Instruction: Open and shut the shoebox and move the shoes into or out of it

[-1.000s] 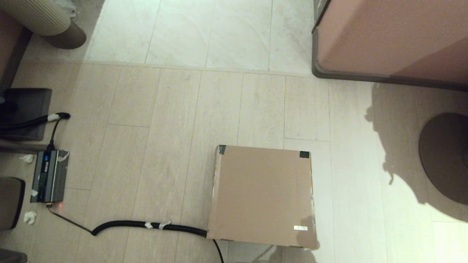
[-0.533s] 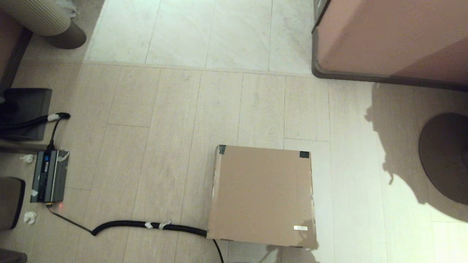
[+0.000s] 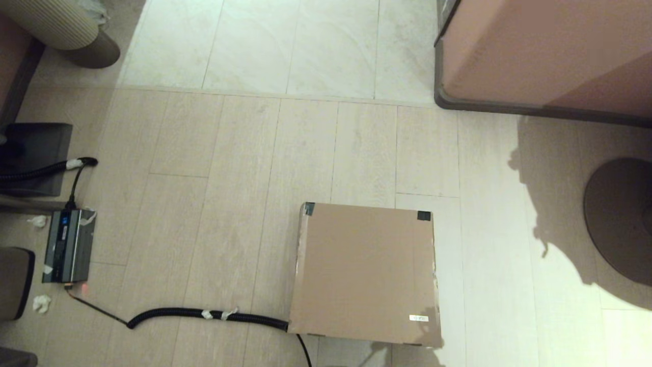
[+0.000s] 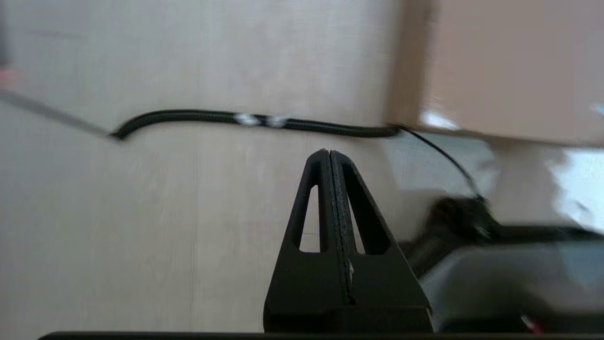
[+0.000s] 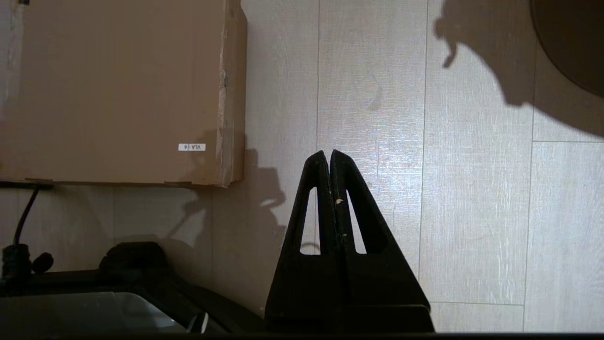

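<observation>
The brown cardboard shoebox (image 3: 364,272) sits on the floor with its lid down, black tape on its two far corners and a small white label (image 3: 418,318) near its front right corner. The shoes are hidden. Neither arm shows in the head view. My left gripper (image 4: 329,152) is shut and empty over bare floor, with the shoebox (image 4: 514,66) off to one side. Beside the shoebox (image 5: 118,89), close to its labelled corner, my right gripper (image 5: 329,153) hangs shut and empty above the floor.
A black corrugated cable (image 3: 209,314) runs from the shoebox's front left corner to a grey power unit (image 3: 69,245). A large pinkish cabinet (image 3: 545,51) stands at the back right, a round dark base (image 3: 619,219) at the right.
The shoebox has not moved. The shadow at its front right corner has shifted slightly.
</observation>
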